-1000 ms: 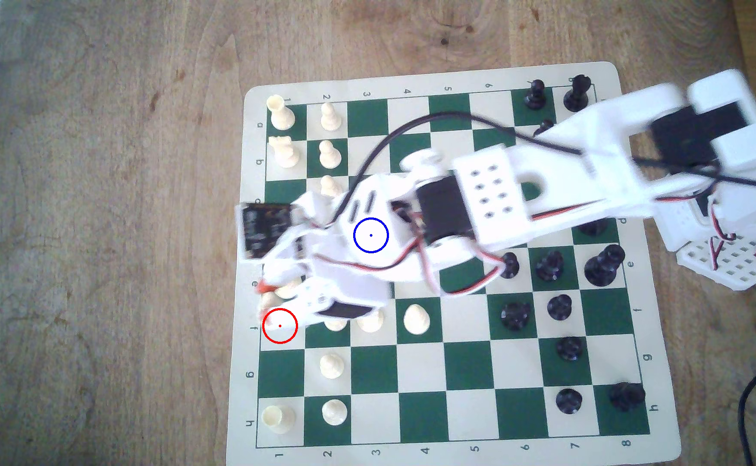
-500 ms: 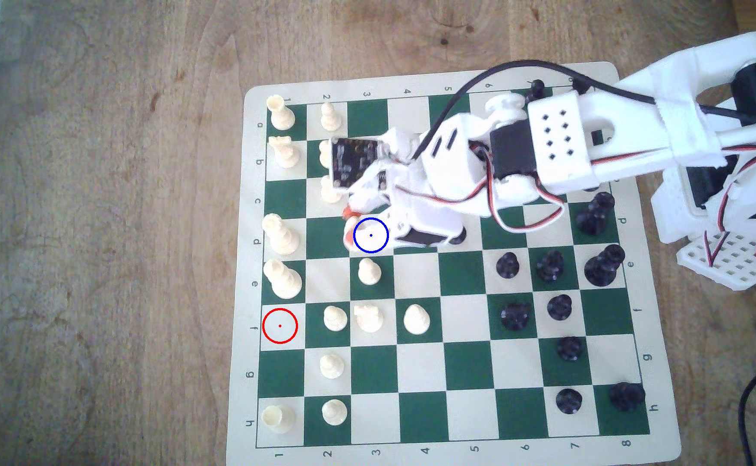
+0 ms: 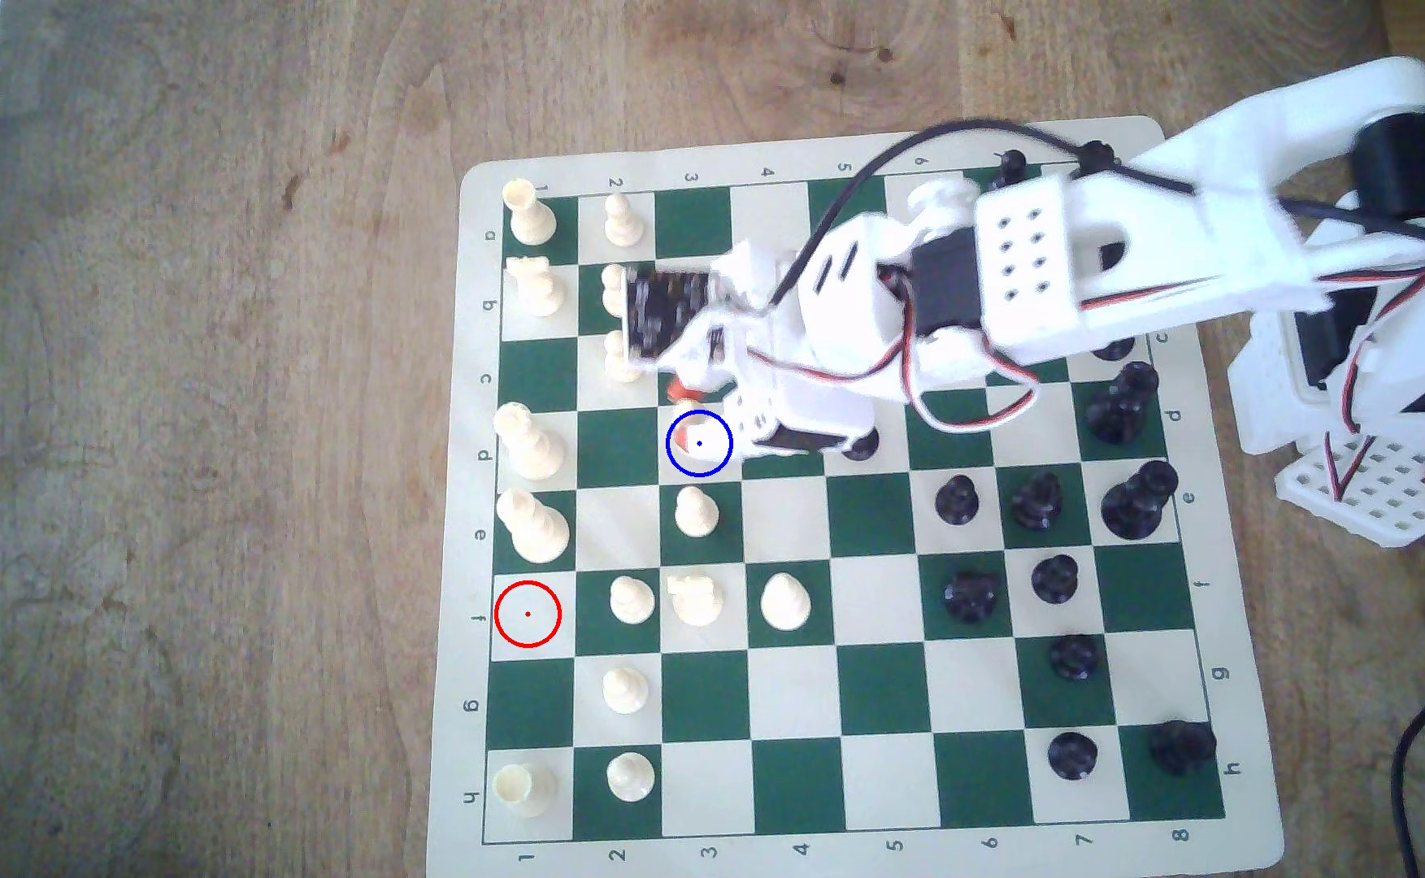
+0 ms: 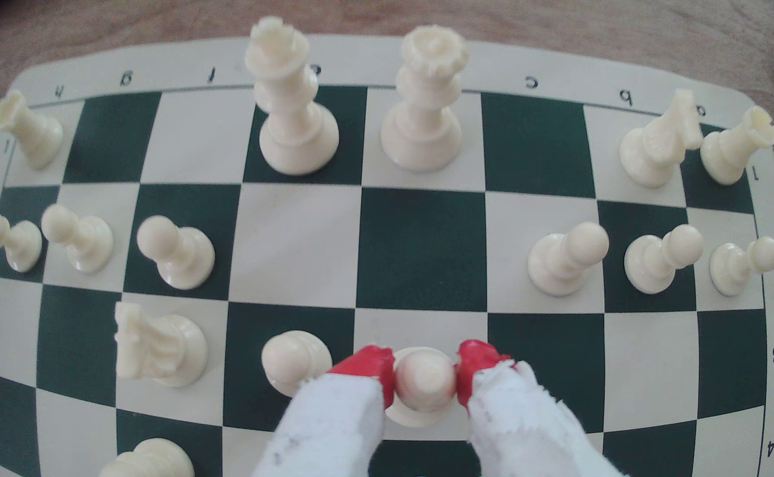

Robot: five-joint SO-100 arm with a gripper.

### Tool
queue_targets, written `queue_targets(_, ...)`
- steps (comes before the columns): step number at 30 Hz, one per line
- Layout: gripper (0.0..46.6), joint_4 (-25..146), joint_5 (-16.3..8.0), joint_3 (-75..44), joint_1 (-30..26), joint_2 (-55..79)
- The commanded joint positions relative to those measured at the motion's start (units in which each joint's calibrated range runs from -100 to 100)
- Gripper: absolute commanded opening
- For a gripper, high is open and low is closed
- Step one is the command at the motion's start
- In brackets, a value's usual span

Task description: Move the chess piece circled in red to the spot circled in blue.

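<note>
The gripper [image 4: 425,378] has its red-tipped fingers [image 4: 375,369] closed on the cream bishop [image 4: 424,383], one tip pressed to each side of its head. The bishop's base sits on a cream square in rank 3, well in from the board's [image 3: 810,148] edges. In the exterior view that square is the spot circled in blue [image 3: 699,443]. A cream pawn [image 4: 294,360] stands just beside it. The red-ringed square [image 3: 528,614] lies on the board's rank-1 edge.
</note>
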Motion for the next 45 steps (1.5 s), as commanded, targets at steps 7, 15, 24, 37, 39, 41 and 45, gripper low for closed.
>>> queue_targets(7,2.1,-0.98,0.05,-5.91,-0.1,1.61)
queue_targets(15,2.1,-1.07,0.2,-9.09,-0.03,4.24)
queue_targets(24,2.7,-0.66,0.93,-8.27,0.44,4.58)
queue_targets(37,14.9,1.72,2.78,-8.09,0.21,1.7)
queue_targets(39,15.1,1.88,2.83,-7.64,0.21,0.85)
queue_targets(41,15.1,2.21,2.83,-7.27,0.21,0.25)
queue_targets(45,15.0,3.68,2.93,-7.27,0.21,-1.27)
